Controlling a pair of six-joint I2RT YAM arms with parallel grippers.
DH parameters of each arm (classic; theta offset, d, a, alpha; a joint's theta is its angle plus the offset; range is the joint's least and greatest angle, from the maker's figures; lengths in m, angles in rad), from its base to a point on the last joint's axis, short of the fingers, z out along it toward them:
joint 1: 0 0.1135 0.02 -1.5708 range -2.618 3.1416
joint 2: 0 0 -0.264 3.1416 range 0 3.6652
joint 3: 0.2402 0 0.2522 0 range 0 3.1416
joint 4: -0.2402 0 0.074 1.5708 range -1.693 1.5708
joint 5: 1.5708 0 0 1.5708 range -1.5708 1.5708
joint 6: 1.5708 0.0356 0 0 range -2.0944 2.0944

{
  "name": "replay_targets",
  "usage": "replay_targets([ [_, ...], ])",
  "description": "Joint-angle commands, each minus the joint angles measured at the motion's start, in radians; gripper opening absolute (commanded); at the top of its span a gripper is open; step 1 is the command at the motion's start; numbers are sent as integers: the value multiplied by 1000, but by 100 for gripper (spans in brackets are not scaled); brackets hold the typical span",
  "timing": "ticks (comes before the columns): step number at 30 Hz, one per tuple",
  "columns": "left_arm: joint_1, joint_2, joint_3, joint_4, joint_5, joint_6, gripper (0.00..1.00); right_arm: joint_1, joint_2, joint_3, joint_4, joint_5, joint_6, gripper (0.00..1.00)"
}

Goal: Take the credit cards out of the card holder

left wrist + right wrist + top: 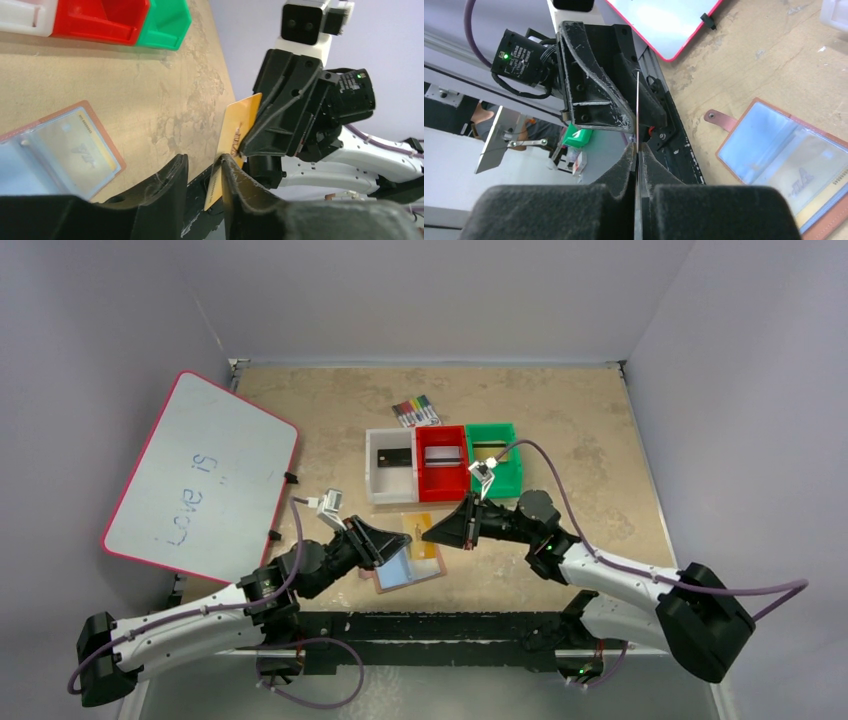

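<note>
Own fingers of the left gripper [202, 167] sit nearest the lens in the left wrist view, two black pads parted a little. The gold card [239, 131] stands on edge in that gap, its lower end against the right-hand finger with daylight to the other. Its upper end is pinched flat in the right gripper [246, 146], jaws closed on it. The card holder [60, 150] lies open on the table [165, 75], down-left of the fingers and apart from them. A pocketed card [80, 145] shows through its clear sleeve. The red bin [100, 20] and green bin [165, 25] sit along the top edge.

Right wrist view: its own fingers fill the bottom, clamped on the gold card, seen only edge-on as a thin pale line running up between the left gripper's fingers. No card face shows here. This view shows the holder's strap tab [719, 119]. The holder lies off to the right, touched by neither gripper.

Top view: the grippers meet tip to tip above the holder's far edge, the gold card between them. The left gripper overhangs and hides the holder's left part. Beyond are the white bin [373, 468] with a dark card [392, 456] and the red bin with a grey card [442, 453]; the green bin holds a gold card. The marker pack [416, 411] lies behind them and the whiteboard [200, 475] far left
</note>
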State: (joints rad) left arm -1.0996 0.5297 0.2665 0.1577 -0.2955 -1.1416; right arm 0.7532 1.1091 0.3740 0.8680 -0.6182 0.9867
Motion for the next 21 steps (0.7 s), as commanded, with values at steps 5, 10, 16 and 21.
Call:
replay_targets([
  [5,4,-48,57,-175,-122,7,46,1,-121,155,-419,251,-247,0],
  [10,5,-63,86,-285,-171,19,50,1,-163,240,-660,598,-450,0],
  [16,6,-52,105,-337,-175,36,55,3,-142,298,-702,959,-945,0],
  [21,6,-38,109,-352,-179,39,69,2,-22,347,-699,1118,-1322,0],
])
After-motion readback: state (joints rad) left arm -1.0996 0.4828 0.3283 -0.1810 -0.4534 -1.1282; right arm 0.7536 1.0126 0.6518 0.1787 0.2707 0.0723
